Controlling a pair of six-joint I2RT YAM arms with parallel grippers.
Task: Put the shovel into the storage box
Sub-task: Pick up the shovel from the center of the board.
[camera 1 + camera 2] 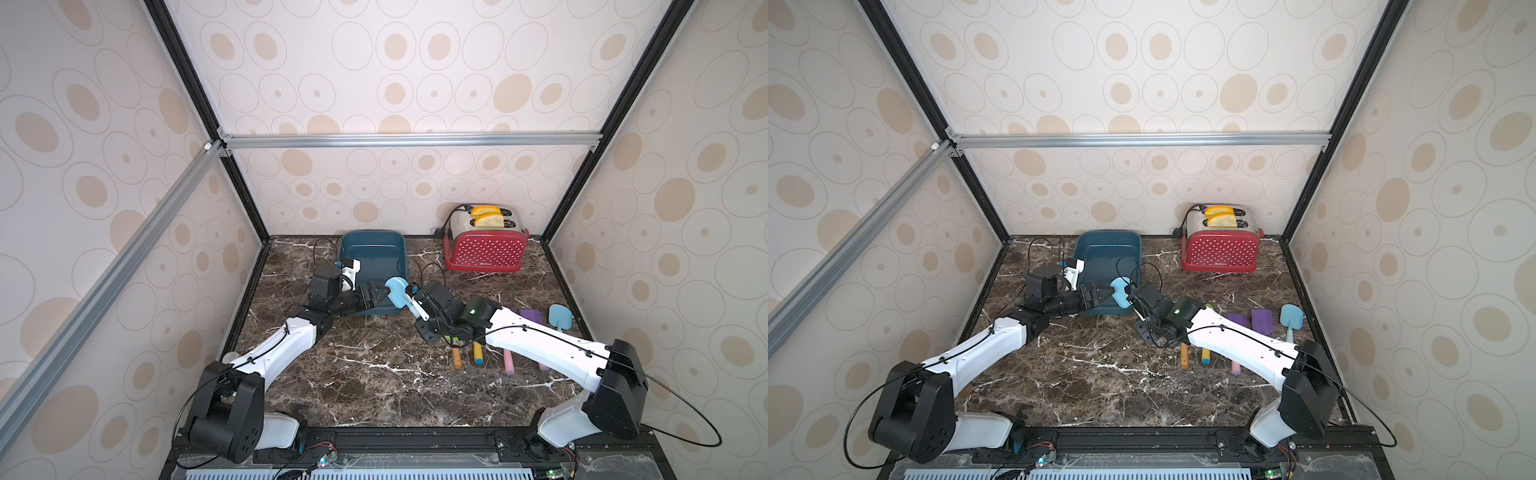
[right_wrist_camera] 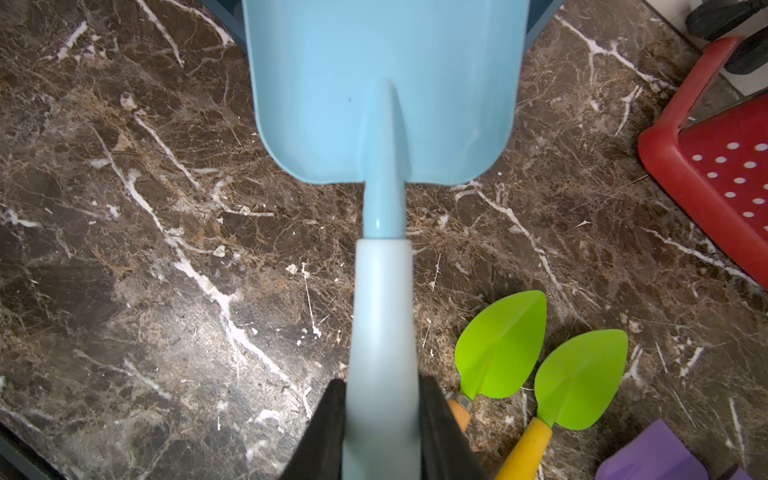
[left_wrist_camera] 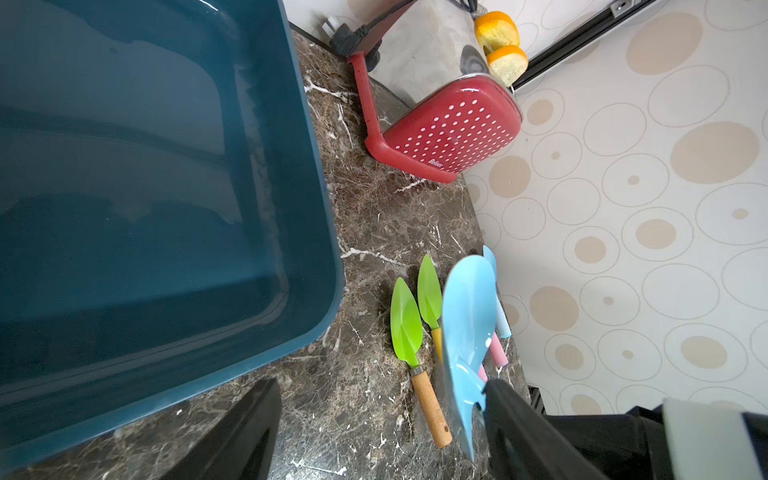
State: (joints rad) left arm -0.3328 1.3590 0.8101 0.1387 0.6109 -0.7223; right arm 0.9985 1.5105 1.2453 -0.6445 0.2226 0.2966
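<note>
Dotted wallpaper is closing in a dark marble table [image 1: 374, 374]. Nearest, the right claw [image 2: 382, 384] is clamping the shovel [image 2: 382, 104] by its pale handle, holding it above the table. The long axis is running from that claw toward the box [image 1: 374, 253], with the blade leading and reaching the near right corner. The left claw [image 3: 380, 384] is standing apart, its jaws straddling the blade with one finger just beside it; that arm is lying nearer the box. The shovel is showing smooth sky-blue plastic and a broad, scooped, round-shouldered blade. Beyond, the box is sitting against the back wall.
</note>
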